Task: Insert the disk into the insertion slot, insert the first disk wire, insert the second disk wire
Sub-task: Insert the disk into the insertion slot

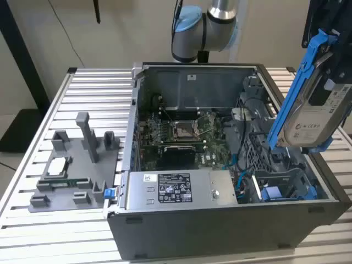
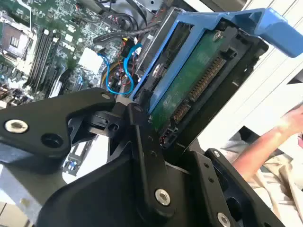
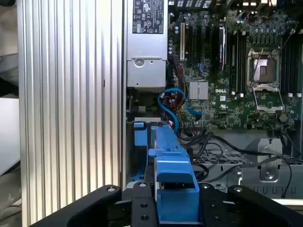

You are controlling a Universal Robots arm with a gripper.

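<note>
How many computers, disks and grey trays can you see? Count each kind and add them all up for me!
Open computer case: 1
Disk in its blue frame, up in the air above the case: 1
Grey tray of parts beside the case: 1
Total: 3

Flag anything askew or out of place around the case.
The disk hangs steeply tilted above the case, at the exterior view's right. It is clamped in the gripper, not in the slot. A person's arm shows beyond the disk in the second wrist view.
</note>
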